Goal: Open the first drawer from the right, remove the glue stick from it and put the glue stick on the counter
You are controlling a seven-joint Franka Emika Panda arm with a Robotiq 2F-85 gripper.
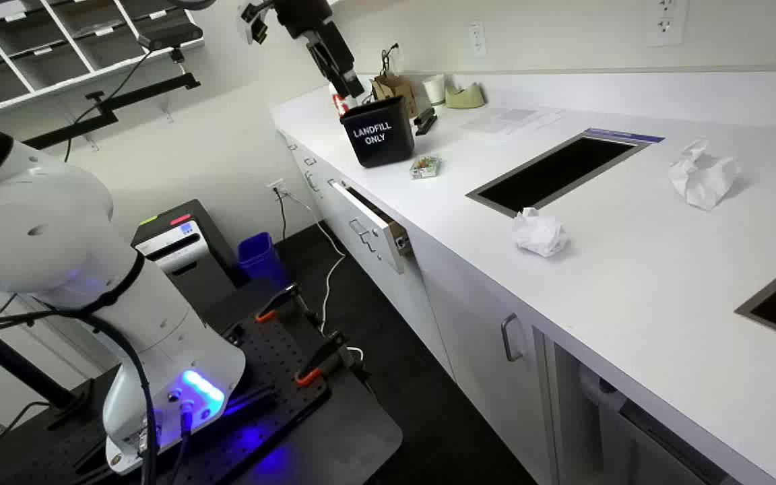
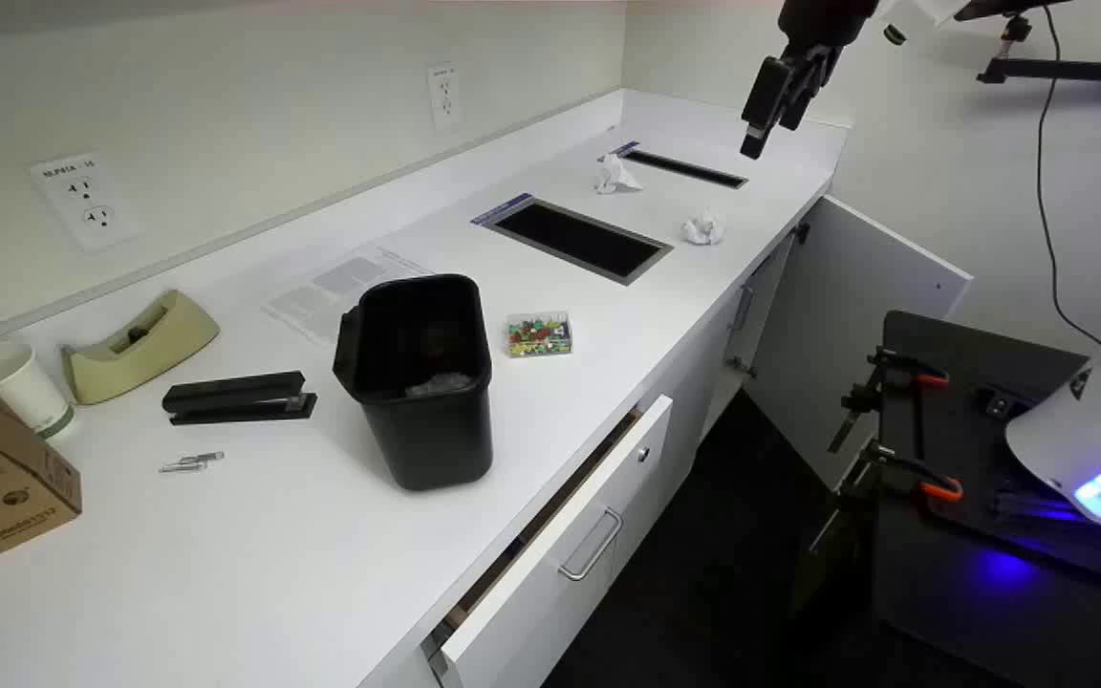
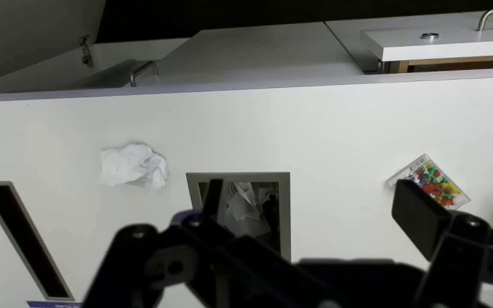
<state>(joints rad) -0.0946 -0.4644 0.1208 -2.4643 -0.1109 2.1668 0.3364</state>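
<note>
The drawer (image 1: 366, 225) is partly open below the counter (image 1: 603, 269). Its white front and metal handle also show in an exterior view (image 2: 560, 554), and its tan wood side shows at the top right of the wrist view (image 3: 447, 49). What lies inside is dark or hidden. The glue stick is hidden or out of view. My gripper (image 3: 315, 209) is open, with its two fingers wide apart and nothing between them. It hangs in the air above the counter, apart from the drawer, and shows in both exterior views (image 1: 351, 84) (image 2: 766, 134).
A black bin (image 2: 426, 420) stands on the counter behind the drawer. A clear box of coloured pins (image 3: 437, 184) lies near it. Crumpled papers (image 1: 539, 232) lie by the dark cutouts (image 2: 579, 234). A stapler (image 2: 240, 397) and tape dispenser (image 2: 144, 349) stand farther along. A cabinet door (image 2: 847, 325) hangs open.
</note>
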